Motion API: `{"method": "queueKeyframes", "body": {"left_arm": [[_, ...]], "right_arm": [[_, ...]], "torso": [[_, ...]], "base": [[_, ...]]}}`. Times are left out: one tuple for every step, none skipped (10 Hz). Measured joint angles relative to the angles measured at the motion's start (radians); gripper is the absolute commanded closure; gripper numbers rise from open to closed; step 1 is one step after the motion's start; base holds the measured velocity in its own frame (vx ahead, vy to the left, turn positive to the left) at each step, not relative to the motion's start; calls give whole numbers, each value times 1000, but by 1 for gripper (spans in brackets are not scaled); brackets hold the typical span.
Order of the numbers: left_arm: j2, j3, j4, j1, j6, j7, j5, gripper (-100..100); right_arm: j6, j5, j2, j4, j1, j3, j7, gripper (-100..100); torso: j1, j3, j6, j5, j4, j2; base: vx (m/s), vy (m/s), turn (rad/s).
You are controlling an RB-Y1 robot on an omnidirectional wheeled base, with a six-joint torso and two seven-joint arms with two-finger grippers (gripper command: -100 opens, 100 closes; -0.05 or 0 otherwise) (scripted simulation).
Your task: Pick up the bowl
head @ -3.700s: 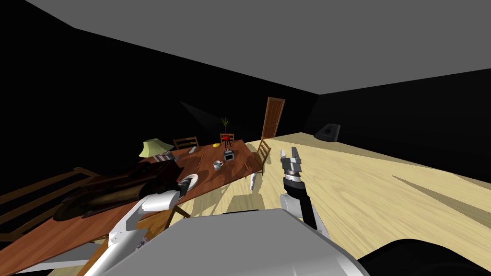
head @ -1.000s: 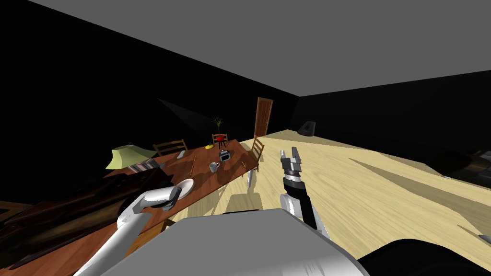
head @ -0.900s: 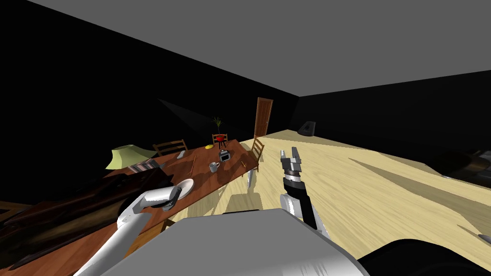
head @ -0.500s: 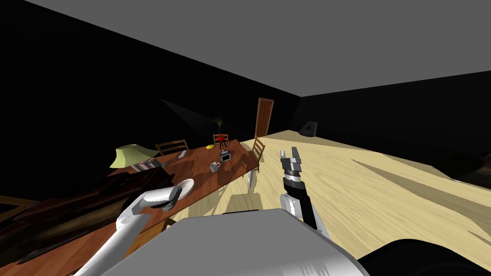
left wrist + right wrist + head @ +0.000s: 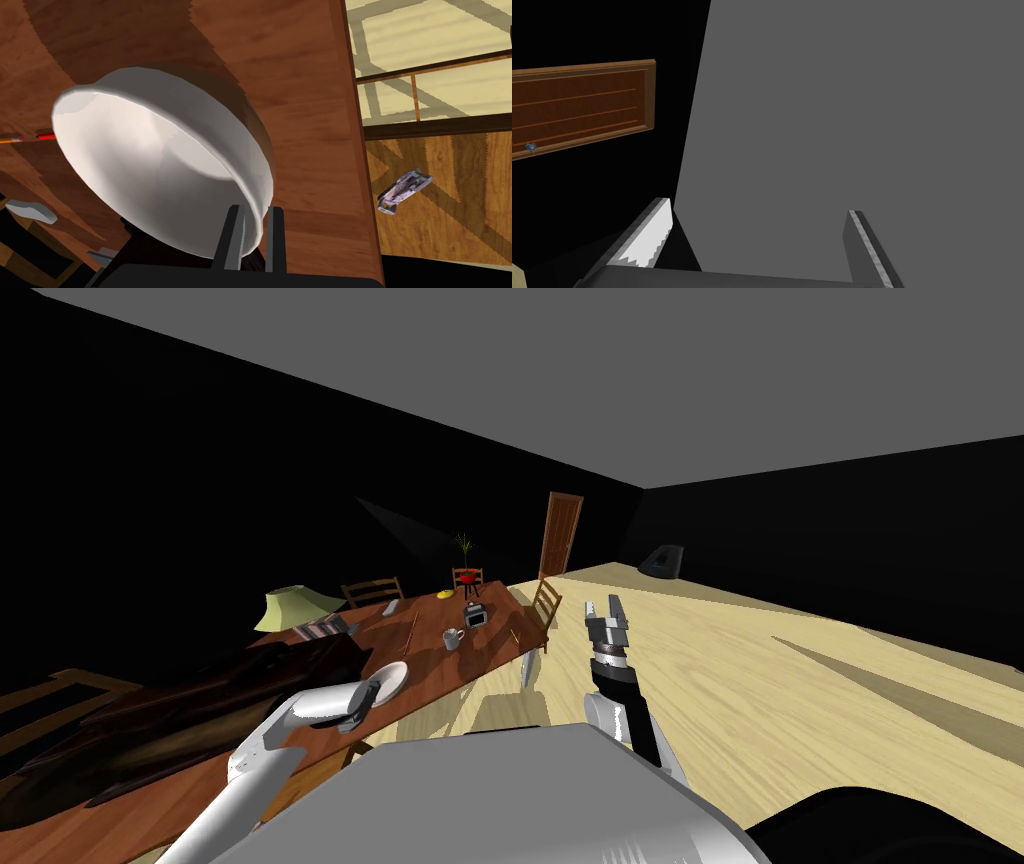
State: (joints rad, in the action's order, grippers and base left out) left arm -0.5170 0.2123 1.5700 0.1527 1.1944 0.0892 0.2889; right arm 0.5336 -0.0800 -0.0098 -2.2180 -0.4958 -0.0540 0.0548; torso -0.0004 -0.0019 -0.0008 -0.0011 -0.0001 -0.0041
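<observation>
White bowl (image 5: 160, 165) near wooden table's (image 5: 300, 75) right edge. Left gripper (image 5: 255, 210) pinches its rim, one blade inside, one outside. Rigid, smooth, probably light, breakable; rim hold could slip. Right gripper (image 5: 606, 610) agape, idle.

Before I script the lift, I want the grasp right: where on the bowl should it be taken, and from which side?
By the rim, on the side facing the left gripper, one finger inside the wall, one outside. The bowl is wide and shallow, likely too broad to span, and its wall is thin. That gripper is shut on the rim so.
</observation>
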Motion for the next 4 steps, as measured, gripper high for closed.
{"method": "queueKeyframes", "body": {"left_arm": [[1, -2, 30, 18, 8, 3, 3, 100], [3, -5, 53, 31, 15, 5, 5, 100], [4, -9, 78, 43, 23, 8, 7, 100], [4, -9, 81, 44, 25, 9, 7, 0]], "right_arm": [[0, 0, 0, 0, 0, 0, 0, 0], [0, 0, 0, 0, 0, 0, 0, 0], [0, 0, 0, 0, 0, 0, 0, 0], [0, 0, 0, 0, 0, 0, 0, 0]], "torso": [[-1, 0, 0, 0, 0, 0], [-1, 0, 1, 0, 0, 0], [-1, 0, 0, -1, 0, 0], [-1, 1, 1, -1, 1, 2]], "base": [[69, -11, 94], [70, -6, 132], [30, -5, 31], [5, -1, -6]]}}
